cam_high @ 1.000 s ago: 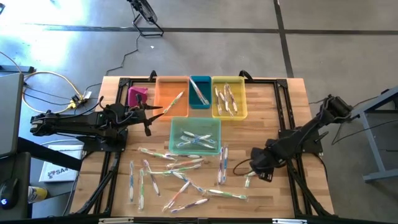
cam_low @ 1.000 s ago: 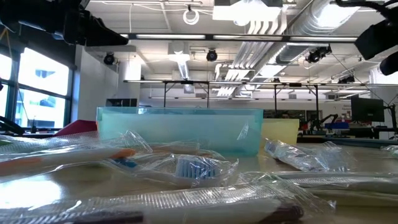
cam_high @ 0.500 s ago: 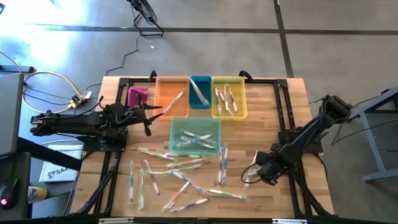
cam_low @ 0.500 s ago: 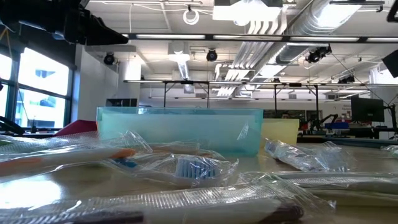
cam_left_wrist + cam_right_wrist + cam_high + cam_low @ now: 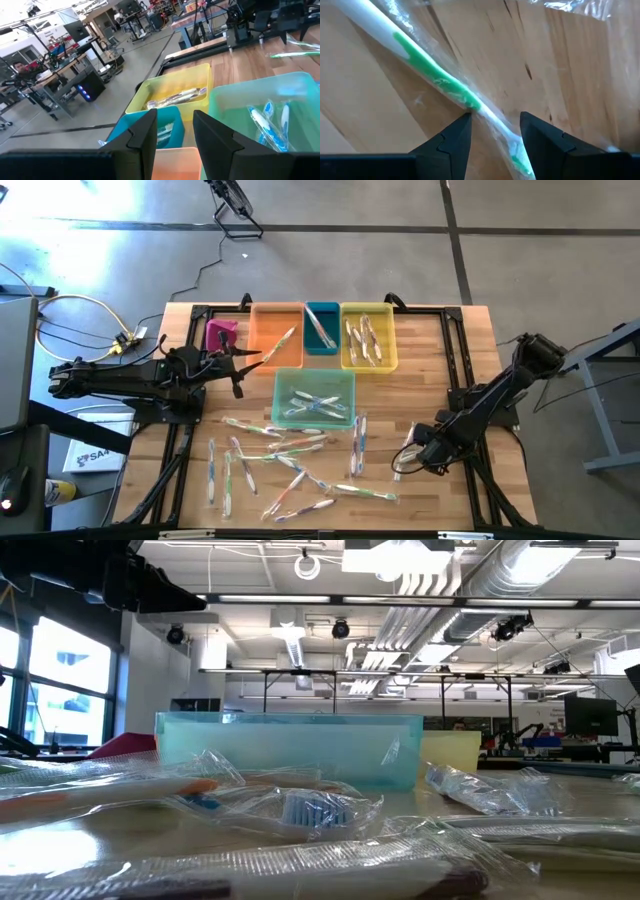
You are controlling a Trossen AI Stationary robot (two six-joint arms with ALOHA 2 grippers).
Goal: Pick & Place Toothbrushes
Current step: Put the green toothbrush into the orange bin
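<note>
Sorting partly done: some thin pale plastic toothbrushes (image 5: 290, 465) in coloured rectangular plastic bins (image 5: 314, 398), many loose on wooden table (image 5: 440, 340). Right gripper (image 5: 492, 125) open astride green-handled wrapped toothbrush (image 5: 427, 70), ungripped. Left gripper (image 5: 175, 132) open, empty, above bins.

Wooden table (image 5: 440, 350) with coloured bins (image 5: 314, 398) and scattered wrapped toothbrushes (image 5: 290, 442).

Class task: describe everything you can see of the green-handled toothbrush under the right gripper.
The green-handled toothbrush is a slim white brush with a green grip strip, sealed in a clear crinkled wrapper. It lies flat on the wooden table, apart from the main scatter. The right gripper stands over it, fingers open on either side of its thin neck, not closed on it.
</note>
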